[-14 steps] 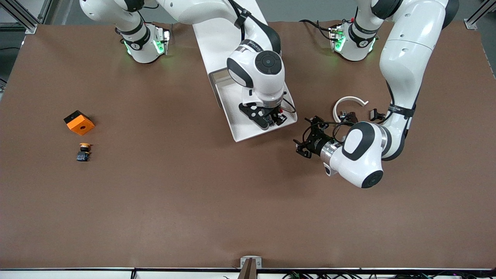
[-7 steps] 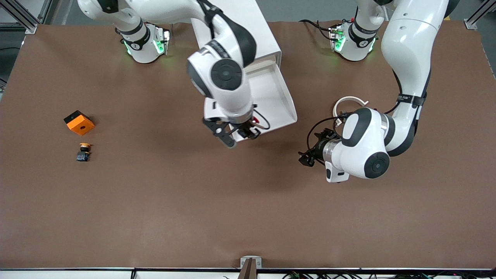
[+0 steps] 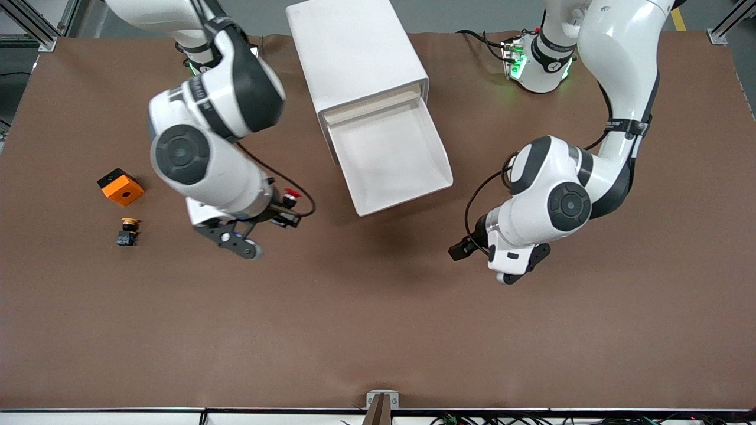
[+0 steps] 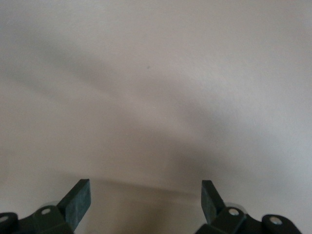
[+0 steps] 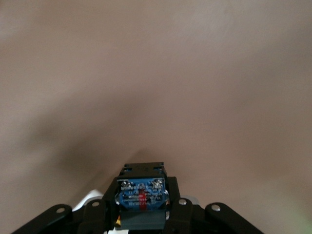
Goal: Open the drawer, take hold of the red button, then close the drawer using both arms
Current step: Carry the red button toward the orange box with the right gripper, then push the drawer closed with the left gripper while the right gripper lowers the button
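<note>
The white cabinet (image 3: 354, 47) stands at the table's back with its drawer (image 3: 438, 158) pulled out and nothing in it. My right gripper (image 3: 285, 216) is shut on the button (image 3: 290, 193), whose red cap shows beside the wrist, over bare table toward the right arm's end from the drawer. In the right wrist view the button's dark black-blue body (image 5: 141, 194) sits clamped between the fingers of my right gripper (image 5: 141, 207). My left gripper (image 3: 459, 250) is well above the table, toward the left arm's end from the drawer front. The left wrist view shows my left gripper (image 4: 145, 199) open and empty.
An orange cube with a black side (image 3: 121, 187) and a yellow-capped button (image 3: 127, 231) lie near the right arm's end of the table. The brown table top (image 3: 378, 330) is bare nearer the front camera.
My right arm lifted the red-capped button out of the drawer and swung it toward the right arm's end of the table. My left arm's wrist turned and its gripper shifted slightly.
</note>
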Available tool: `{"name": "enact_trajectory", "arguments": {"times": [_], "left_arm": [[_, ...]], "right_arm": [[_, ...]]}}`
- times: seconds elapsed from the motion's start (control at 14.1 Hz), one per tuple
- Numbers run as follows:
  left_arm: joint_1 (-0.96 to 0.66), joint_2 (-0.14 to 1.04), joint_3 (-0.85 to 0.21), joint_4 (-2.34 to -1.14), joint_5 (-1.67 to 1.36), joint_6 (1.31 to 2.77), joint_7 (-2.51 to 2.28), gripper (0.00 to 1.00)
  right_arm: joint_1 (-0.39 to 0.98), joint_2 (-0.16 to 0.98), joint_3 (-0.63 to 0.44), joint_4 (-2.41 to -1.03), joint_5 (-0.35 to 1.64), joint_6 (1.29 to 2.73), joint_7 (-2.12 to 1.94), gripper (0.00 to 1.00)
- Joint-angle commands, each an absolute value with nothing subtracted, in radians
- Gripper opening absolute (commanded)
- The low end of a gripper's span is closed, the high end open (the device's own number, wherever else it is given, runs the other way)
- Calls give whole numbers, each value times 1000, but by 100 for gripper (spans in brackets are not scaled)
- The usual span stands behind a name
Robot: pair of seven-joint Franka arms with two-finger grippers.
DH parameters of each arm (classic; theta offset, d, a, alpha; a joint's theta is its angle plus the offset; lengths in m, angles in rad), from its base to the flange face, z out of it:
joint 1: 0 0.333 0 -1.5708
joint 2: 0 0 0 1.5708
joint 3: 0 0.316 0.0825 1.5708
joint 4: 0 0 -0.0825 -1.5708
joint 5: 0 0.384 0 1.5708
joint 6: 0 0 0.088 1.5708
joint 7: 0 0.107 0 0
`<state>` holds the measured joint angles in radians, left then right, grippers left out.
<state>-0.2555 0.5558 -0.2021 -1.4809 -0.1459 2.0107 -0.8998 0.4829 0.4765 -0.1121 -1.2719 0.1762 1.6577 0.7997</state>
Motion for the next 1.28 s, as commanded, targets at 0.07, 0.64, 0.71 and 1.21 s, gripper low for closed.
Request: {"name": "enact_trajectory", "arguments": {"times": [0.07, 0.64, 0.71, 1.21], "left_arm": [[-304, 544, -210, -1519, -25, 2068, -836, 100], [-419, 592, -209, -1562, 6, 2089, -854, 100], [-437, 592, -209, -1568, 6, 2089, -861, 100], [-546, 581, -210, -1603, 6, 2079, -971, 100]], "right_arm": [[379, 292, -98, -1592, 180, 1787, 539, 0], [172, 224, -100, -2068, 112, 2320, 82, 0], [135, 257, -100, -2072, 104, 2359, 43, 0], [-70, 451, -98, -2063, 103, 2566, -205, 0]]}}
